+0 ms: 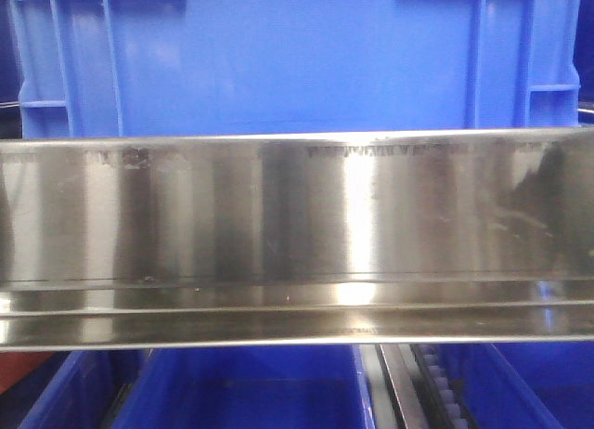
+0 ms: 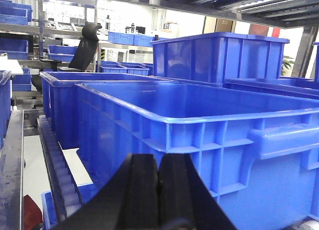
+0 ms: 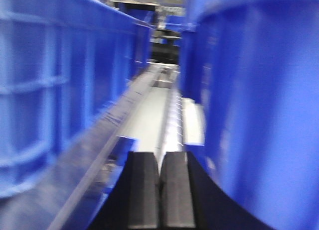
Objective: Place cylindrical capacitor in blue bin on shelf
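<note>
My left gripper [image 2: 158, 190] is closed on nothing, the blue bin [image 2: 209, 140] just ahead of its tips. My right gripper [image 3: 159, 187], pads together, seems empty in blur. The bin sits behind the shelf [image 1: 297, 234] lip.

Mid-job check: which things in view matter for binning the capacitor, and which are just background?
Job:
- large bright blue plastic bin
- brushed stainless steel shelf lip
- left end effector, shut, nothing visible between its pads
- right end effector, shut, likewise
- capacitor: not visible

Background:
- neighbouring blue plastic crates
- black office chair
- lower blue bins
</note>
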